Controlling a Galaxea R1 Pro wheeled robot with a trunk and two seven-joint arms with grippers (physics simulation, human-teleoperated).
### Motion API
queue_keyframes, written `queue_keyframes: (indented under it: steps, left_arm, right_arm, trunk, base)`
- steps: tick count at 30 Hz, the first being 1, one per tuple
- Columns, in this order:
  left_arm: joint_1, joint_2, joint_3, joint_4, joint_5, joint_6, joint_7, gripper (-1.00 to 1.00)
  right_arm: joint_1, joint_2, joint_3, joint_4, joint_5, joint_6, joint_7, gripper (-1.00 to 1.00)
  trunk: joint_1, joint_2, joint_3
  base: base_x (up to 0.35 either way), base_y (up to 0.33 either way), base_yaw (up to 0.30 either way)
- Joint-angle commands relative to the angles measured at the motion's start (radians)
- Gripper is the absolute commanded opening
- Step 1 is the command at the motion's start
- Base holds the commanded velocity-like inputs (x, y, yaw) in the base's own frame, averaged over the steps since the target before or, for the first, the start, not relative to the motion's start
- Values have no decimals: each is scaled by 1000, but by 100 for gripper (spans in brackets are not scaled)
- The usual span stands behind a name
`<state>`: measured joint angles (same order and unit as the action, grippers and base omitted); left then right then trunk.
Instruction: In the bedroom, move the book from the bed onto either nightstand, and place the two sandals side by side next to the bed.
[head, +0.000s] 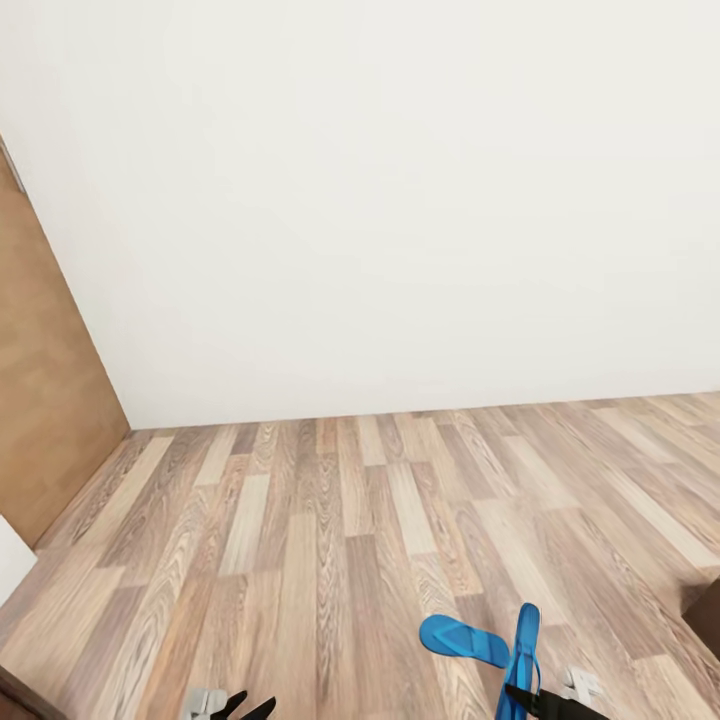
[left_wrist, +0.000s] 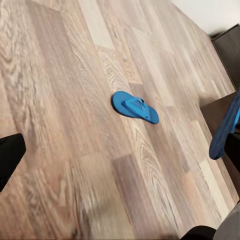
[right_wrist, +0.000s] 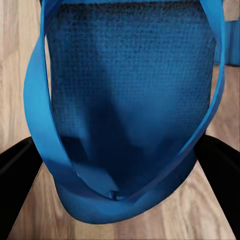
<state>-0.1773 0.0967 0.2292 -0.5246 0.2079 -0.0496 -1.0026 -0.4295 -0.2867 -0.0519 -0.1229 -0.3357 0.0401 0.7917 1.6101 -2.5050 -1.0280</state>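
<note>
One bright blue sandal (head: 463, 640) lies flat on the wood-plank floor (head: 330, 530), also seen in the left wrist view (left_wrist: 135, 107). The second sandal (head: 523, 655) hangs on edge just right of it, and my right gripper (head: 538, 700) is shut on it. In the right wrist view this sandal (right_wrist: 125, 85) sits between the black fingers (right_wrist: 17, 187), top side facing the camera, strap looping around it. It also shows in the left wrist view (left_wrist: 225, 125). My left gripper (head: 245, 708) is low at the near left, open, with nothing in it. The book is out of view.
A white wall (head: 400, 200) closes the far side. A brown wooden door (head: 45, 420) stands at the left. A dark brown furniture corner (head: 706, 615) shows at the right edge, and dark brown furniture (left_wrist: 227, 47) is seen past the sandals.
</note>
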Motion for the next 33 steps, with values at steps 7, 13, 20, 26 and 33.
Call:
queue_keyframes:
  steps: [7,13,20,26,33]
  left_arm:
    - [-1,0,1,1,0,-6,-5,100]
    - [-1,0,1,1,0,-6,-6,100]
    - [-1,0,1,1,-1,-6,-8,100]
    - [-1,0,1,1,-1,-7,-10,100]
    - [-1,0,1,1,-1,-7,-10,100]
  right_arm:
    - [-1,0,-6,0,0,4,6,-100]
    - [-1,0,-6,0,0,4,6,-100]
    - [0,0,-6,0,0,4,6,-100]
    - [-1,0,-6,0,0,4,6,-100]
    - [-1,0,-6,0,0,4,7,-100]
  trunk:
    - [0,0,-1]
    - [0,0,-1]
    - [0,0,-1]
    - [0,0,-1]
    - [0,0,-1]
  base:
    - [73,38,-93]
    - [3,1,-271]
    - [0,0,-277]
    - [0,0,-267]
    - [0,0,-265]
